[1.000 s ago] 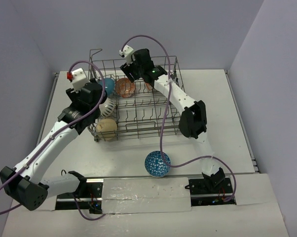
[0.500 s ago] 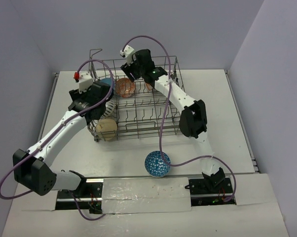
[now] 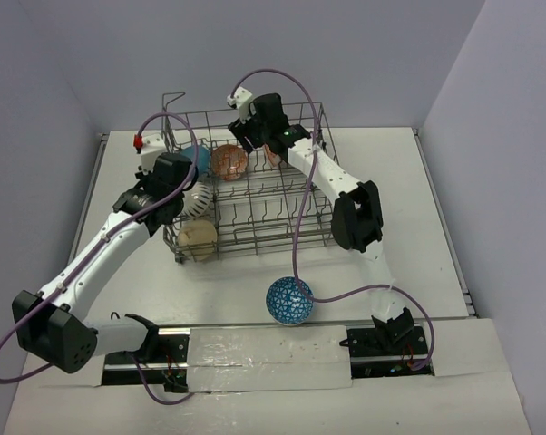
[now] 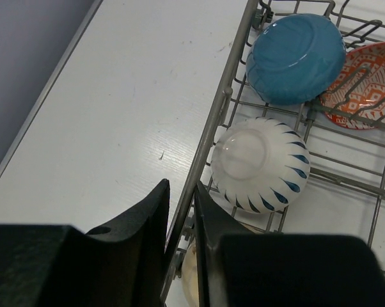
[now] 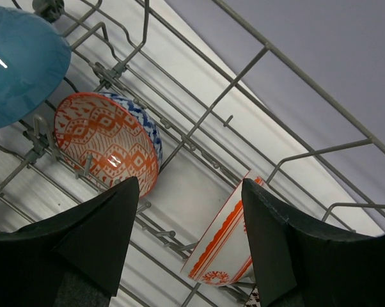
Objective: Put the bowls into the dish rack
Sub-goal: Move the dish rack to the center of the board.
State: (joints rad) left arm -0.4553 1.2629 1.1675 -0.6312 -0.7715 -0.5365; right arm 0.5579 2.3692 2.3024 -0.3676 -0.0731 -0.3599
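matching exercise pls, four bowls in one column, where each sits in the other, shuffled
A teal bowl
B white bowl with blue petals
C orange diamond-patterned bowl
D blue netted bowl

1 on the table, outside the dish rack
2 rack's far left corner
3 just right of the teal bowl
4 just nearer than the teal bowl

Pairs: A2, B4, C3, D1

White left arm (image 3: 92,263) and right arm (image 3: 323,172), black joints (image 3: 355,219), purple cables (image 3: 297,245) (one red tab (image 3: 139,142)).
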